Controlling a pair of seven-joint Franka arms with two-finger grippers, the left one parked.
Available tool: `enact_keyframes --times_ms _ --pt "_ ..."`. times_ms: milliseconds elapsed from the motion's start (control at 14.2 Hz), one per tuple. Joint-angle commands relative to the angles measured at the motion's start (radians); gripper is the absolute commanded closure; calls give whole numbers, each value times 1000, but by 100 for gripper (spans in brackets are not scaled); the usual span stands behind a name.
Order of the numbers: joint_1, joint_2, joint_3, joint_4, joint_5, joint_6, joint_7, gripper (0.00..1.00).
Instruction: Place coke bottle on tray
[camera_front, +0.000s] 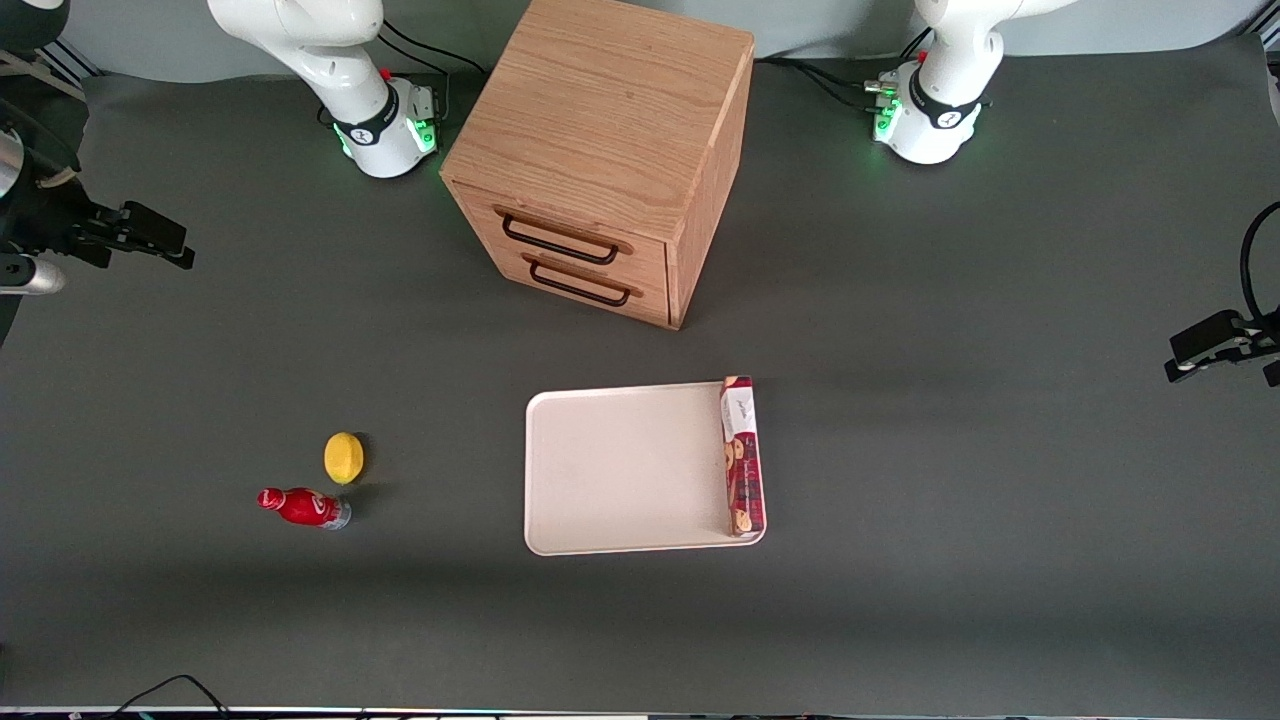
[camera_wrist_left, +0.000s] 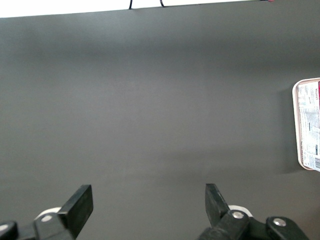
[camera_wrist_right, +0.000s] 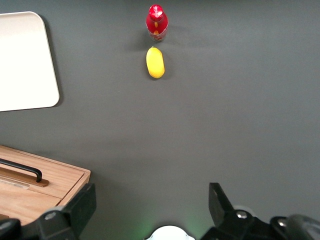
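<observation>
The coke bottle (camera_front: 303, 508) is small and red with a red cap and stands upright on the dark table toward the working arm's end. It also shows in the right wrist view (camera_wrist_right: 156, 22). The cream-white tray (camera_front: 610, 470) lies flat mid-table in front of the cabinet, and its corner shows in the right wrist view (camera_wrist_right: 25, 60). My right gripper (camera_front: 160, 238) hangs above the table at the working arm's end, well apart from the bottle and farther from the front camera. In its wrist view the gripper (camera_wrist_right: 150, 205) is open and empty.
A yellow lemon (camera_front: 344, 457) (camera_wrist_right: 155, 62) lies just beside the bottle, farther from the front camera. A long red biscuit box (camera_front: 742, 455) lies on the tray's edge toward the parked arm. A wooden two-drawer cabinet (camera_front: 600, 150) (camera_wrist_right: 35, 185) stands farther back.
</observation>
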Motion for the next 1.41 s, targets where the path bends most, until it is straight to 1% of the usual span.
enact_keyframes --times_ms 0,141,352,493,563,634,704,775,845,986,1197,1338 --pt "13 10 -8 31 20 -55 22 0" --pt "11 15 -10 36 20 -60 14 0" --pt "26 30 -5 62 3 -54 -1 0" --pt "28 132 -5 160 -10 -49 -4 0" --pt "28 198 -5 227 -18 -47 -29 0" --pt "32 267 -4 294 -30 -43 -94 0" --pt "40 344 -5 356 -53 -17 -142 0" --pt "39 407 -8 393 -61 32 -158 0" --pt "40 455 -8 393 -72 99 -171 0" --pt "48 562 -2 393 -140 246 -189 0" --pt "71 706 4 392 -136 389 -135 0" --pt "80 745 5 380 -139 433 -118 0"
